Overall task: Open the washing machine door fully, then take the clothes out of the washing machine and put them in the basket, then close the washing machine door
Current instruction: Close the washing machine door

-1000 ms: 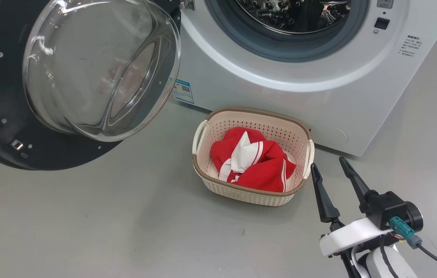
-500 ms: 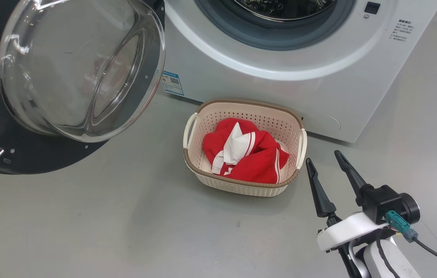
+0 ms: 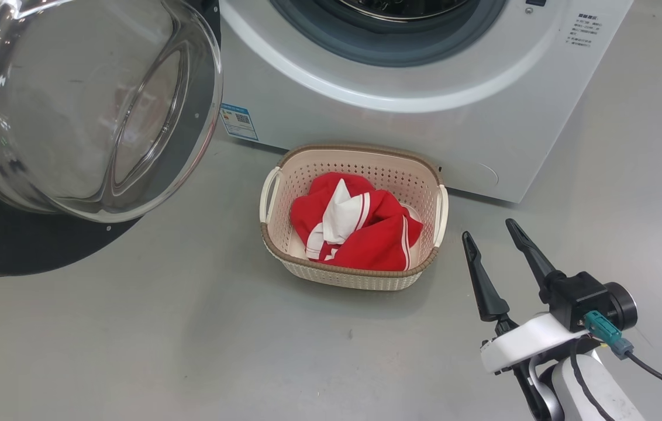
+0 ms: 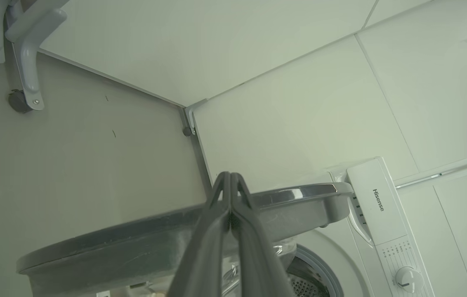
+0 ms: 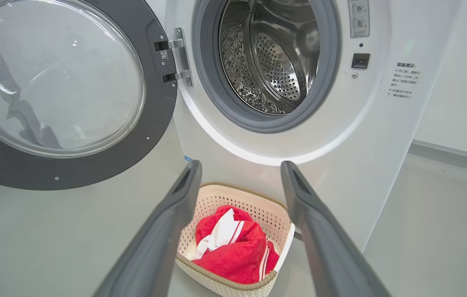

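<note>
right pincer [image 3: 488, 229] spread, left pincer [image 4: 230, 176] closed

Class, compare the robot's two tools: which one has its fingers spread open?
The right tool, beside the basket: its two dark fingers stand well apart. The left tool has its fingers pressed together.

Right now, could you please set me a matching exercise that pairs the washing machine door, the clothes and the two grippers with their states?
Things:
1. washing machine door
2. clothes
3. left gripper
4. right gripper

States:
A. fingers spread apart
B. lying in the basket
C. swung open
D. fingers pressed together

Pairs: 1-C; 2-B; 3-D; 4-A.
</note>
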{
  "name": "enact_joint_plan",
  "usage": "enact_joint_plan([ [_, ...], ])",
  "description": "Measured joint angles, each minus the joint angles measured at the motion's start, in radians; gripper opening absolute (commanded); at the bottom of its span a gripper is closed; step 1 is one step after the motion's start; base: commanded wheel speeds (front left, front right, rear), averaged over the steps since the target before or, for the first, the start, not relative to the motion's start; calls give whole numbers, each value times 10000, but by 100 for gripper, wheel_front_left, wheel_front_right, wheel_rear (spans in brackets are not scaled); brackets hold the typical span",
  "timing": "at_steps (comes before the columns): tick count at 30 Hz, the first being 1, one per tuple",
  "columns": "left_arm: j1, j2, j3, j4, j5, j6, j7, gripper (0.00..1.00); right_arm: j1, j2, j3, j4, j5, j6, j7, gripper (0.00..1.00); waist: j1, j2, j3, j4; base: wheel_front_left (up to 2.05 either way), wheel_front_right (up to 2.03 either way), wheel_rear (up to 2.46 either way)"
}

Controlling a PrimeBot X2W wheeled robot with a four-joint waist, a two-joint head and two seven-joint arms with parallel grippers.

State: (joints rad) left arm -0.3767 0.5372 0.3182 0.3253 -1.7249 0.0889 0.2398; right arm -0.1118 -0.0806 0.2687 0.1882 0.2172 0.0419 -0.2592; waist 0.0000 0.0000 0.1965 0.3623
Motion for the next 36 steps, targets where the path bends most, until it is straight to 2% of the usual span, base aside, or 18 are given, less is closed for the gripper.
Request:
enact_joint_plan([
  [20, -791, 176, -765, 1181, -50, -159, 1289, 0, -88, -73, -38, -2, -2, -4, 0, 100, 0, 0, 285, -166, 0, 0, 0],
  [26, -941, 180, -709, 1613, -77, -165, 1271, 0, -148, -73, -38, -2, -2, -4, 0, 100, 0, 0, 331, -158, 0, 0, 0],
  [36, -1189, 119, -619, 2199, -155, -418, 1183, 0, -239, -81, -38, -2, -2, -4, 0, 100, 0, 0, 408, -219, 0, 0, 0],
])
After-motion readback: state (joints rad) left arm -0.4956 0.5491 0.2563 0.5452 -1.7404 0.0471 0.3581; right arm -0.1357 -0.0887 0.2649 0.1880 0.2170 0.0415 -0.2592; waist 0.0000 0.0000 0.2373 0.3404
